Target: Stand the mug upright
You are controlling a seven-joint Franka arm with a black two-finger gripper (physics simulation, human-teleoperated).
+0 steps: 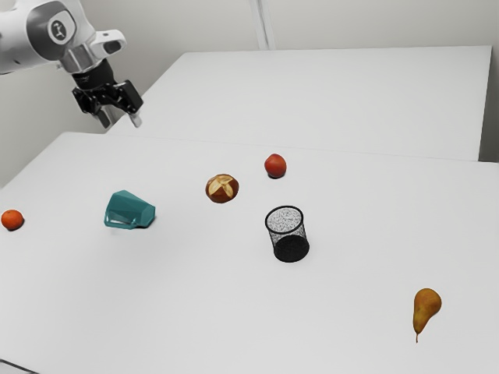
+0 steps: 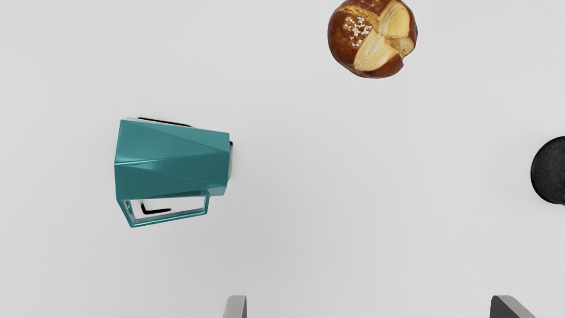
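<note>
On the table (image 1: pixel 203 304), mug (image 2: pixel 172 161) lying sideways | gripper (image 1: pixel 121 121) hovering wide open, empty | off-line descent risking snagging seemingly low handle (image 2: pixel 170 219)

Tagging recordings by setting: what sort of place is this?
Probably a simulated, sparsely furnished room with a table set for manipulation tests: a plain white table, bare pale walls, and an arm over scattered props such as a tipped mug and a bread roll.
</note>
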